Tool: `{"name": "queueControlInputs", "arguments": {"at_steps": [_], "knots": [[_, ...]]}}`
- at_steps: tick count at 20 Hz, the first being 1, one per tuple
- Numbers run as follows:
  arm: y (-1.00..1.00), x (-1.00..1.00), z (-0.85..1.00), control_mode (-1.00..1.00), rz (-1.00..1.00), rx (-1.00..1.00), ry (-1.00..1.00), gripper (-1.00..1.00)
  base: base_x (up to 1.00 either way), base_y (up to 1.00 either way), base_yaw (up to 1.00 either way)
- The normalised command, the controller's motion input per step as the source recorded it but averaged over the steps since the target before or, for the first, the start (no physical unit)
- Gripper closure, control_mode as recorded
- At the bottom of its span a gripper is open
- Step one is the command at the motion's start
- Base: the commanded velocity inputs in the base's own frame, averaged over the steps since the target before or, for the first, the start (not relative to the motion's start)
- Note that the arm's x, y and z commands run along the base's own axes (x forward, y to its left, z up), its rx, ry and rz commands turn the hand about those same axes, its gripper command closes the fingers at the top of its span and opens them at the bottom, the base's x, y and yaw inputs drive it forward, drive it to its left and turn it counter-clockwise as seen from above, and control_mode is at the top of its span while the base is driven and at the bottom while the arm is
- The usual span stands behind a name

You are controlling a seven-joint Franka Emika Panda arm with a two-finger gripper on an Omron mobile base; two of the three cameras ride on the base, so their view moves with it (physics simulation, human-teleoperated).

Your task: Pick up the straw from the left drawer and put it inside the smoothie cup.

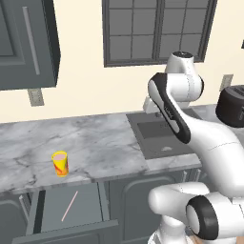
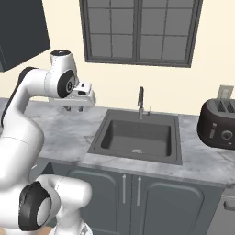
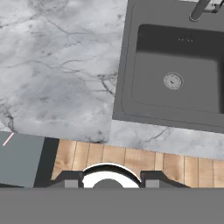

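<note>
Pincer [image 2: 79,109] up over marble tabletop [image 1: 105,143], can't tell its gap | left base: straw [image 1: 69,206] in open left drawer [image 1: 90,200], smoothie cup [image 1: 60,163] above | hand: sink [image 3: 175,74], wood floor [image 3: 131,157]

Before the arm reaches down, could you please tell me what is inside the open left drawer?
The wide dark grey drawer holds one thin pale pink straw lying diagonally on its flat grey floor. Its rear part is hidden under the marble counter.
</note>
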Motion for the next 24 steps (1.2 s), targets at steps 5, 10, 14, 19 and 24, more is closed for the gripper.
{"name": "queueControlInputs", "arguments": {"at_steps": [5,10,14,19,24], "knots": [[-0.04,-0.28,-0.03,-1.0,-0.03,0.0,-0.01,-1.0,0.0,0.0,0.0],[-0.06,-0.59,-0.27,-1.0,-0.09,0.0,-0.09,-1.0,0.0,0.0,0.0],[-0.02,-0.48,-0.38,-1.0,-0.05,0.0,-0.06,-1.0,0.0,0.0,0.0],[0.0,-0.16,-0.3,-1.0,-0.01,0.0,-0.02,-1.0,0.0,0.0,0.0],[0.0,-0.01,-0.19,-1.0,0.0,0.0,0.0,-1.0,0.0,0.0,0.0]]}}
